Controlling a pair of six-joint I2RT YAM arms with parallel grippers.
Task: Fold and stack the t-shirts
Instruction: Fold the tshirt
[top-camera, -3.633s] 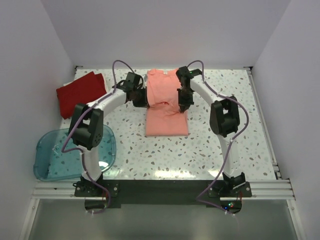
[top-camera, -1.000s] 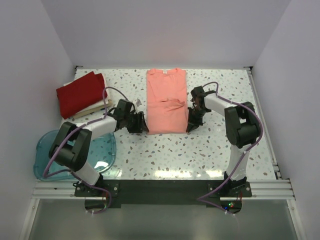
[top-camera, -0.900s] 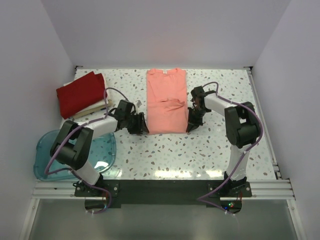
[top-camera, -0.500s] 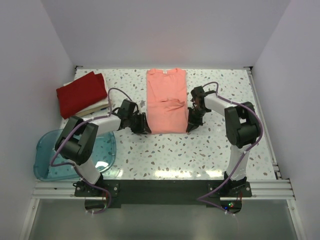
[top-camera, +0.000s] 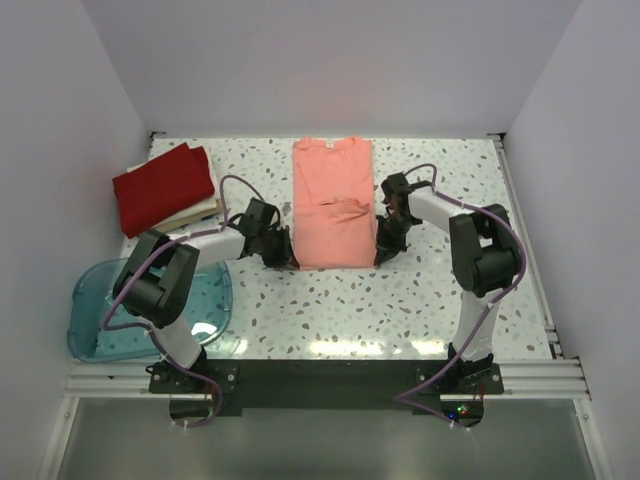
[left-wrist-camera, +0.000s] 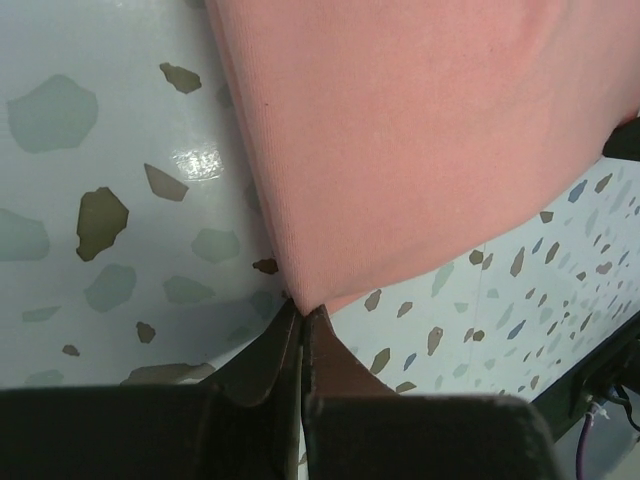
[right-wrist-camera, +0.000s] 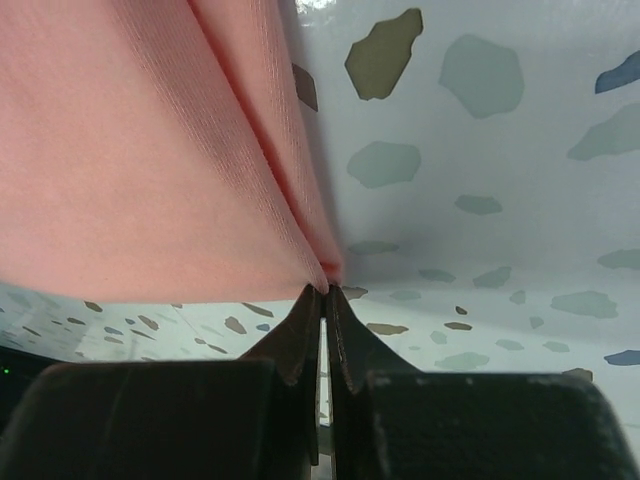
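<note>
The salmon-pink t-shirt (top-camera: 333, 200) lies flat in the middle of the table, folded into a compact rectangle. My left gripper (top-camera: 290, 258) is low at its near left corner and shut on that corner of the cloth (left-wrist-camera: 400, 130). My right gripper (top-camera: 380, 256) is low at the near right corner and shut on the cloth there (right-wrist-camera: 150, 180). In the wrist views the left jaws (left-wrist-camera: 303, 308) and right jaws (right-wrist-camera: 325, 290) pinch the corner tips. The deep red t-shirt (top-camera: 163, 186) lies folded at the back left on the cream-white t-shirt (top-camera: 201, 213), of which only an edge shows.
A translucent blue plastic tub (top-camera: 110, 315) sits at the near left, beside the left arm's base. The speckled table (top-camera: 440, 300) is walled at the back and on both sides. A rail runs along the right edge (top-camera: 528, 250).
Both grippers came down from the middle of the pink shirt to its near corners. In the last second the left gripper slid slightly right to the corner; the right one stayed.
</note>
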